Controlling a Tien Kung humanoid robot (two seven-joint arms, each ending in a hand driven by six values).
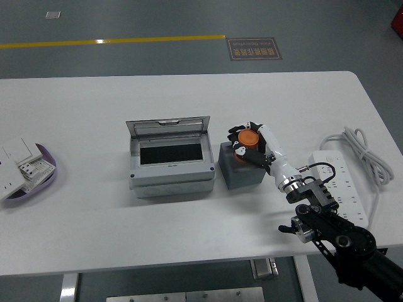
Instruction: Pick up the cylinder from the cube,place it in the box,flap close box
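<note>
One orange cylinder stands upright on one dark grey cube, right of the open grey box; right hand grips it.

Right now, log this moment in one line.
right hand shut on orange cylinder | atop grey cube | box open

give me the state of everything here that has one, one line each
grey plastic box with clear hinged lid: lid flapped open, dark inside, nothing visible in it
orange cylinder: on top of the cube, gripped
dark grey cube: upright beside the box
right hand: fingers curled around the cylinder
white power strip: flat on the table, cable coiled
purple tray: holds white parts
</note>
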